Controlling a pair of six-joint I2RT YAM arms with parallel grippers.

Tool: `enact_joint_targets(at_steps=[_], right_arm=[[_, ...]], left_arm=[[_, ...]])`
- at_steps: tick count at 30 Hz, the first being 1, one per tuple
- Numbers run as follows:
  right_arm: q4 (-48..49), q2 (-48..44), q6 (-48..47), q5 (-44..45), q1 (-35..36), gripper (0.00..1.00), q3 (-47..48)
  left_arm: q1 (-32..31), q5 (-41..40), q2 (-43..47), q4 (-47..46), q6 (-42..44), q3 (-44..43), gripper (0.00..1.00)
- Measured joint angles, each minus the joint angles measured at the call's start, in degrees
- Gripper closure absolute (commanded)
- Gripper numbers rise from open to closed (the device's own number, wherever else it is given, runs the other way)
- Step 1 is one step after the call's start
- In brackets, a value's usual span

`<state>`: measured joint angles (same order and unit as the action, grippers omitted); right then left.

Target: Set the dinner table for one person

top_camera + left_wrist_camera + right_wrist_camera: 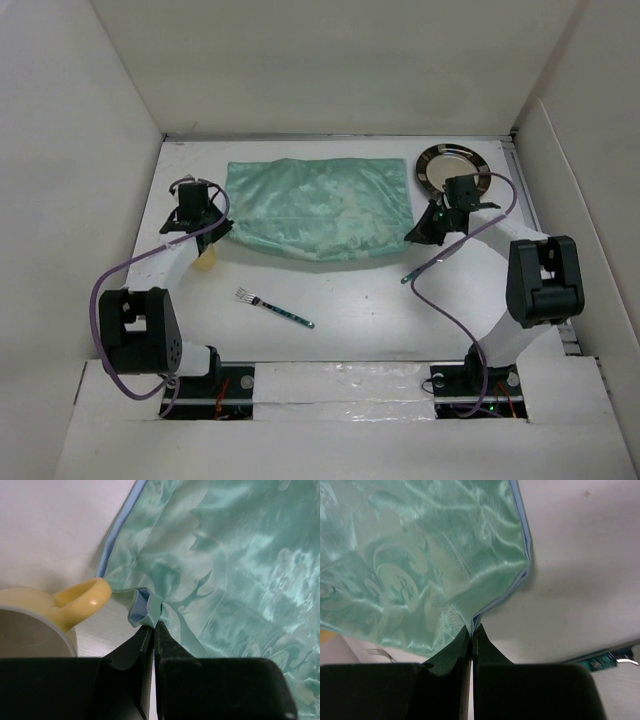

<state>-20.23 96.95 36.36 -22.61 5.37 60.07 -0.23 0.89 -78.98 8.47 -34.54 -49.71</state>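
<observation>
The mint-green patterned placemat (318, 208) lies spread on the white dinner table (370, 310), toward the back. My left gripper (215, 237) is shut on its near left corner; in the left wrist view the gripper (152, 623) pinches a bunched fold of placemat (225, 555). My right gripper (416, 236) is shut on the near right corner, and the right wrist view shows that gripper (471, 628) clamping the blue-edged hem of the placemat (420, 545). The cloth's near edge sags between the two grips.
A dark round plate (452, 167) sits at the back right, behind the right gripper. A yellow mug (207, 262) (50, 620) stands just left of the left gripper. A fork (272, 308) lies mid-table in front. A teal-handled utensil (420, 270) (602, 661) lies near the right arm.
</observation>
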Motion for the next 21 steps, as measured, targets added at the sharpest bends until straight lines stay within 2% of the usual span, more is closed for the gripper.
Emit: enact_joint_targets(at_steps=[5, 11, 21], right_arm=[[-1.01, -7.02, -1.92, 1.6, -0.79, 0.98, -5.16], [-2.4, -15.3, -3.19, 2.95, -2.95, 0.98, -9.79], [-5.55, -17.35, -3.82, 3.15, -3.41, 0.97, -13.11]], left_arm=[[-1.27, 0.22, 2.25, -0.46, 1.2, 1.22, 1.0], [-1.55, 0.22, 9.53, 2.54, 3.91, 4.42, 1.0], [-2.51, 0.42, 17.81, 9.86, 6.86, 7.06, 1.0]])
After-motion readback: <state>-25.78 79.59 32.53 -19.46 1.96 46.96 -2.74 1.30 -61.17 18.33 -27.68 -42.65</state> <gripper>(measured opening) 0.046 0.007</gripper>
